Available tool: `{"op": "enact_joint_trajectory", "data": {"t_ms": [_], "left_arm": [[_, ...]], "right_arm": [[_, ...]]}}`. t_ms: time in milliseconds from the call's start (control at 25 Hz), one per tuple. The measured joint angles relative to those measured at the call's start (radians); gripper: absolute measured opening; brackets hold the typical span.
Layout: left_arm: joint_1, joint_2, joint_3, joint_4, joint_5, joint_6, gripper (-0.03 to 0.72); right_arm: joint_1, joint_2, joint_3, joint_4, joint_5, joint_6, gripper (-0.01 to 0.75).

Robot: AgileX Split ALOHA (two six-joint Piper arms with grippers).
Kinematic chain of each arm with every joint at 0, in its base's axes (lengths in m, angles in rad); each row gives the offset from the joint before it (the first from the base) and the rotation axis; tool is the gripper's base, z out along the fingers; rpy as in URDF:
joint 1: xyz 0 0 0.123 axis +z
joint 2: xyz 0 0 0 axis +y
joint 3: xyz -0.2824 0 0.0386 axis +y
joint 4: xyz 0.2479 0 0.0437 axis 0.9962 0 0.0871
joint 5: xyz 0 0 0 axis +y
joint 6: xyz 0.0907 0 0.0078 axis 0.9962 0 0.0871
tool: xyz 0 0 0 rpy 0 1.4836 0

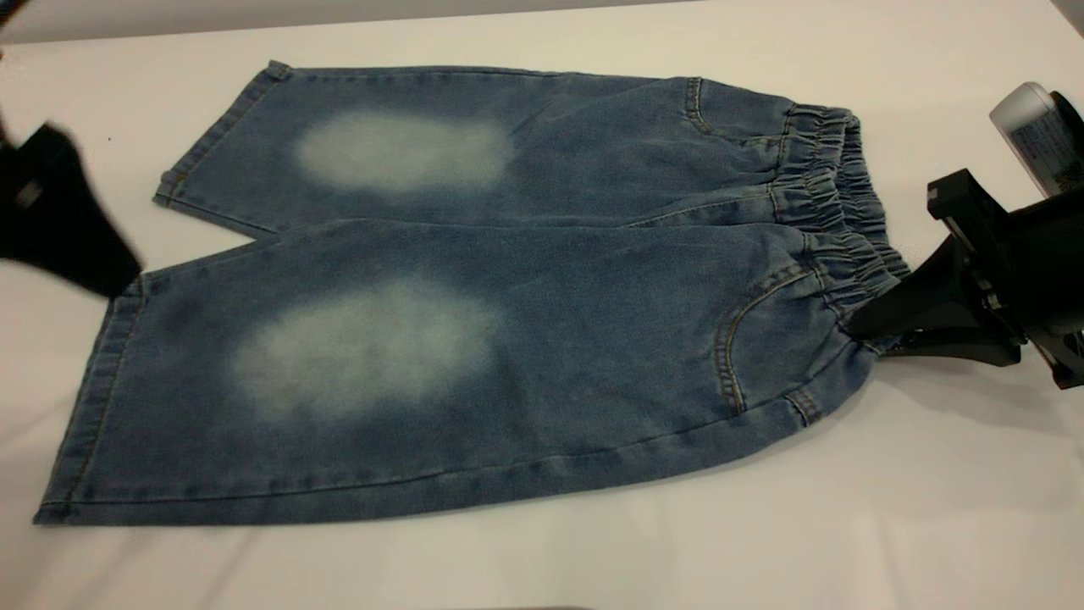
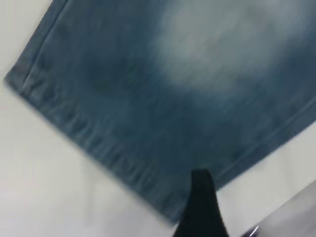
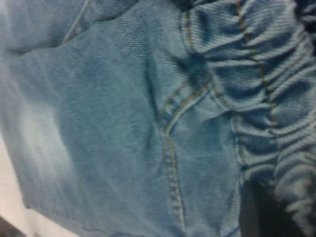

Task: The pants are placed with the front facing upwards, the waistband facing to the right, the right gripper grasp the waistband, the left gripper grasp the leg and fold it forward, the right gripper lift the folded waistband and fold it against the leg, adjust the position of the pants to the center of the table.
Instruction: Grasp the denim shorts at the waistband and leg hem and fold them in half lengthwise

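The blue denim pants point(image 1: 474, 322) lie flat on the white table point(image 1: 931, 508), front side up, with a pale faded oval on each thigh. Their legs point left. The gathered waistband point(image 1: 834, 220) is at the right end. My right gripper point(image 1: 864, 332) comes in from the right and is shut on the waistband's near corner; in the right wrist view one dark finger point(image 3: 253, 210) lies under the puckered band point(image 3: 266, 98). My left gripper point(image 1: 102, 263) hangs blurred just off the near leg's hem point(image 1: 110, 339). In the left wrist view one finger point(image 2: 201, 207) sits over the hem edge point(image 2: 89, 140).
Bare white table surrounds the pants, with wide room in front of them and at the right front. The far table edge point(image 1: 339, 21) runs along the back. The right arm's body with its pale labelled cylinder point(image 1: 1037, 131) stands at the right edge.
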Motion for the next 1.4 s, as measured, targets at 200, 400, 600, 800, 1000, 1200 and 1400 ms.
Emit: {"op": "enact_joint_trajectory", "data": {"t_ms": [200, 400, 600, 800, 1000, 1200, 1400], "left_arm": [[0.000, 0.000, 0.138, 0.286, 0.007, -0.080, 0.505], [0.000, 0.000, 0.293, 0.472, -0.172, -0.147, 0.505], [0.000, 0.064, 0.331, 0.500, -0.392, -0.214, 0.491], [0.000, 0.192, 0.331, 0.502, -0.466, -0.226, 0.470], [0.000, 0.280, 0.331, 0.501, -0.584, -0.227, 0.470], [0.000, 0.358, 0.314, 0.501, -0.634, -0.227, 0.470], [0.000, 0.416, 0.279, 0.498, -0.631, -0.227, 0.460]], "right_arm": [[0.000, 0.000, 0.000, 0.000, 0.023, -0.001, 0.038], [0.000, 0.000, 0.000, 0.000, 0.035, -0.012, 0.038], [0.000, 0.000, 0.000, 0.000, 0.052, -0.028, 0.039], [0.000, 0.000, 0.000, 0.000, 0.052, -0.030, 0.039], [0.000, 0.000, 0.000, 0.000, 0.052, -0.030, 0.039], [0.000, 0.000, 0.000, 0.000, 0.052, -0.031, 0.039], [0.000, 0.000, 0.000, 0.001, 0.055, -0.031, 0.040]]}}
